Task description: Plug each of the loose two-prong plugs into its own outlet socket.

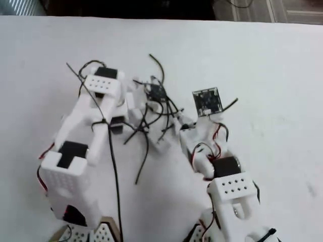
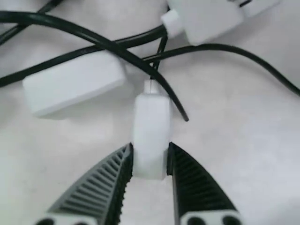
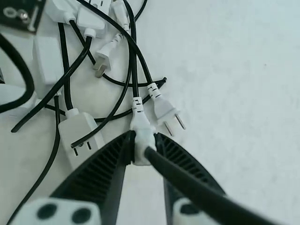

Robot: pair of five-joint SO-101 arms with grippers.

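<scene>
A tangle of black cables point(image 1: 146, 118) with white plugs and sockets lies mid-table between the two arms. My left gripper point(image 2: 149, 150) is shut on the near end of a white rectangular socket block point(image 2: 151, 124) whose cable leaves its far end. A second white block point(image 2: 75, 86) lies beside it, and a third point(image 2: 206, 18) farther off. My right gripper point(image 3: 143, 139) is shut on a white plug body point(image 3: 140, 129); its prongs are hidden between the fingers. A loose two-prong plug point(image 3: 166, 112) lies right beside it, and a slotted socket point(image 3: 79, 133) on the other side.
Another loose plug point(image 3: 105, 58) lies farther into the tangle under crossing cables. Black cable loops run over the blocks point(image 2: 93, 40). In the high view both arms point(image 1: 86, 126) point(image 1: 222, 176) converge on the pile, with bare white table point(image 1: 272, 75) all around.
</scene>
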